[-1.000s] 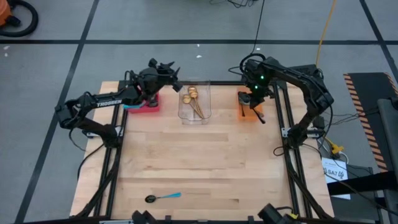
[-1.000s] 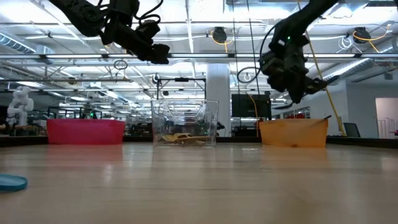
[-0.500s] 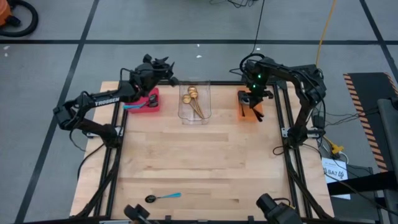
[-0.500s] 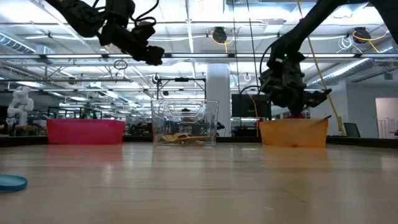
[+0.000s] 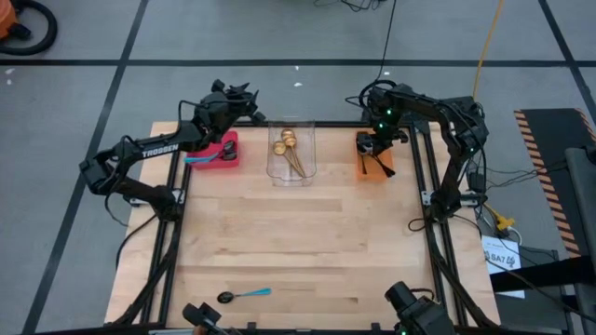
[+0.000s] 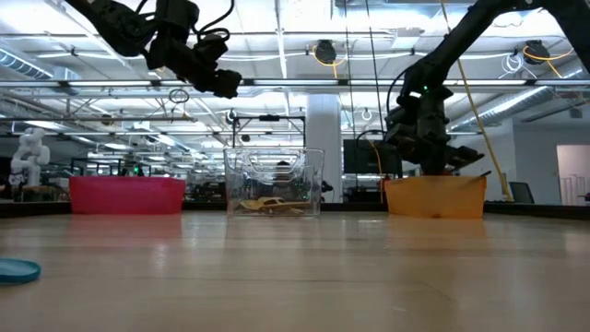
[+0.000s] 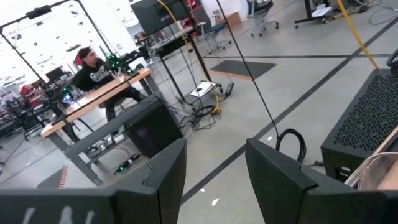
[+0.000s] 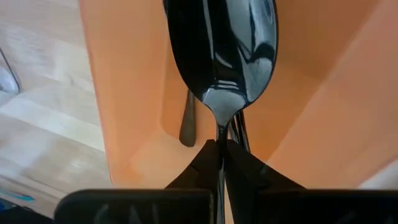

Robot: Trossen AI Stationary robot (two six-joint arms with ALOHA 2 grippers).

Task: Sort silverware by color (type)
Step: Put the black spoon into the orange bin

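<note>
Right now the dark spoon (image 8: 225,50) is pinched by its neck in the right gripper (image 8: 219,163), bowl pointing away from the wrist, hanging inside the orange bin (image 8: 130,93) — another dark handle (image 8: 188,118) already lies at the bottom. In the high view that gripper (image 5: 377,149) sits low over the orange bin (image 5: 365,170) at the table's far right; the low view shows it down at the rim.

To do it well, I'd judge: keep the spoon inside the walls, lower a bit more, then part the fingers so it drops flat beside the others — no bounce out. Lift straight up after, so the tips don't catch the bin wall.

Right arm pose: reaching in from the right edge, elbow high, wrist bent steeply down into the bin.

Left gripper (image 5: 233,97) is held high behind the pink bin (image 5: 227,158), fingers (image 7: 163,171) apart w/ nothing between them, aimed out at the room.

Gold spoons (image 5: 290,149) lie in the clear bin (image 5: 291,174) in the middle. One blue-handled spoon (image 5: 244,295) is left on the table (image 5: 298,233) near the front edge, unsorted.
</note>
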